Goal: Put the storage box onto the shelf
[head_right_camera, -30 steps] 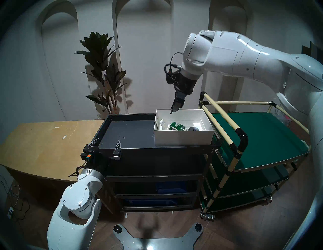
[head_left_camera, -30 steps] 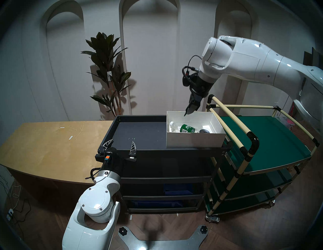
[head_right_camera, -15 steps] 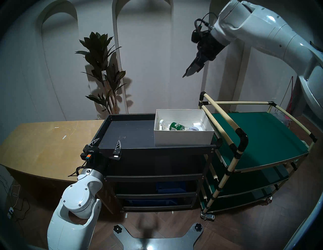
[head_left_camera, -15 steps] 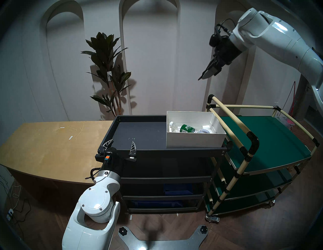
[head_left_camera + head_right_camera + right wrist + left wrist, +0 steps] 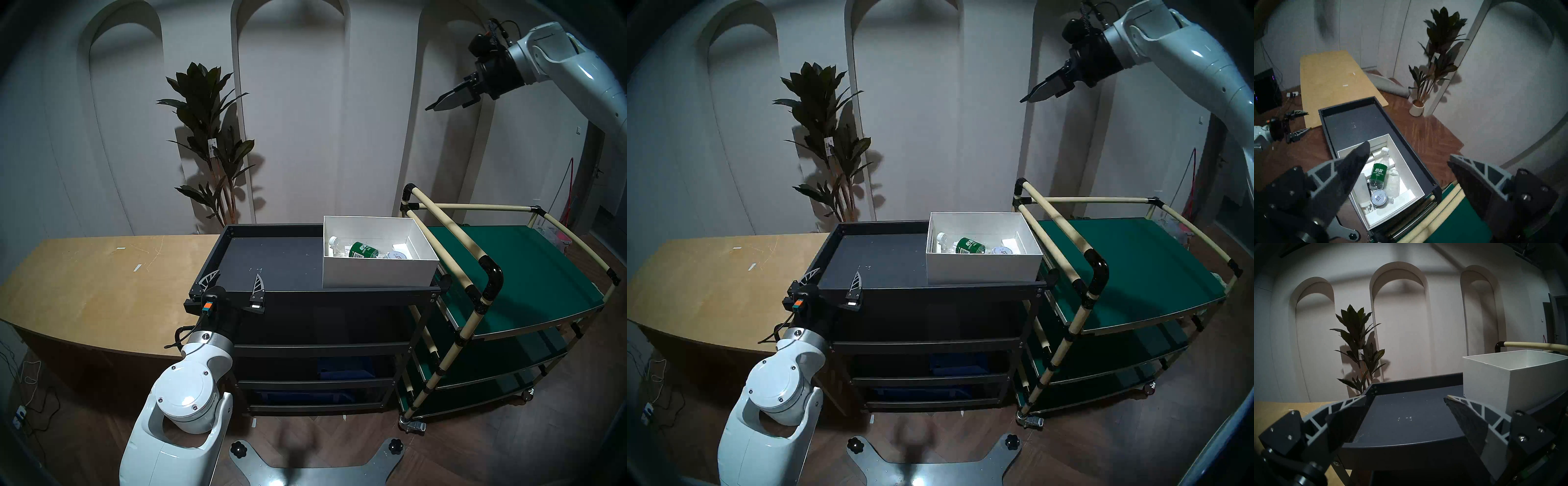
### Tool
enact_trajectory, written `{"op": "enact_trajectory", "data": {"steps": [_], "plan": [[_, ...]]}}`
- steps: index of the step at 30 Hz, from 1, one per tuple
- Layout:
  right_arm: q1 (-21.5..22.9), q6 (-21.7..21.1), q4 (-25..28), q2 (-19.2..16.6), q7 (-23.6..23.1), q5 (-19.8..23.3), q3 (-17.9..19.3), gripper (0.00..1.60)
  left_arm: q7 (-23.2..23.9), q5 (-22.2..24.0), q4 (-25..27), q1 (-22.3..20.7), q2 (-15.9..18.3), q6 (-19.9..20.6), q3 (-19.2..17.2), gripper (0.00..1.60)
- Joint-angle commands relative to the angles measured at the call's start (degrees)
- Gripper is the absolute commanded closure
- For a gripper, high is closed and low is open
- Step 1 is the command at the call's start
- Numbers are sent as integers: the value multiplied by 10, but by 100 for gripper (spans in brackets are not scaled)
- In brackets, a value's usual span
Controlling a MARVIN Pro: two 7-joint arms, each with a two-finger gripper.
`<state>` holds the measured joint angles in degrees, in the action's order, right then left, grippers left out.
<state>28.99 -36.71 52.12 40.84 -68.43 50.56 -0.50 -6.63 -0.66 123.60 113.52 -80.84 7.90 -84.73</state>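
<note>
The white storage box (image 5: 376, 271) (image 5: 983, 269) stands on the right end of the black shelf's top tray (image 5: 271, 261) (image 5: 878, 258). It holds a green-labelled bottle (image 5: 364, 250) (image 5: 1379, 173) and small items. My right gripper (image 5: 431, 107) (image 5: 1024, 100) (image 5: 1408, 151) is open and empty, high above and to the right of the box (image 5: 1405, 168). My left gripper (image 5: 237, 275) (image 5: 837, 271) (image 5: 1406, 396) is open and empty at the tray's front left corner (image 5: 1407, 412), well left of the box (image 5: 1485, 378).
A green-decked cart with cream pipes (image 5: 509, 271) stands tight against the shelf's right side. A light wooden table (image 5: 101, 288) is on the left. A potted plant (image 5: 210, 135) stands behind. Blue bins (image 5: 342, 366) sit on lower tiers.
My right gripper has risen from the box's far rim, up and to the right. The box stays on the shelf. The left arm has not moved.
</note>
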Motion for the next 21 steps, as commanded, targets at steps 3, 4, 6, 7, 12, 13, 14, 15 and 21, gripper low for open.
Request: {"op": "enact_trajectory", "data": {"steps": [3,4,6,7,12,13,14,15,21], "plan": [[-37,19,70,-80,-63,68,8,0,1,2,16,1,1,-3,-1,0],[-41,21,87,-93,-69,75,8,0,0,2,16,1,1,-3,-1,0],[-47,26,103,-101,-69,84,7,0,0,2,16,1,1,-3,-1,0],[-48,29,113,-112,-73,92,9,0,0,2,16,1,1,-3,-1,0],[-44,50,114,-149,-69,109,18,0,0,3,17,2,2,-3,-1,0],[-43,55,116,-157,-69,110,19,0,0,3,17,2,2,-3,-1,0],[-42,58,112,-162,-69,111,21,0,0,3,17,2,2,-3,-1,0],[-42,63,114,-173,-69,111,22,0,0,3,17,2,2,-3,-1,0],[-37,98,112,-212,-68,91,22,0,0,4,16,2,3,-3,-1,0]]}}
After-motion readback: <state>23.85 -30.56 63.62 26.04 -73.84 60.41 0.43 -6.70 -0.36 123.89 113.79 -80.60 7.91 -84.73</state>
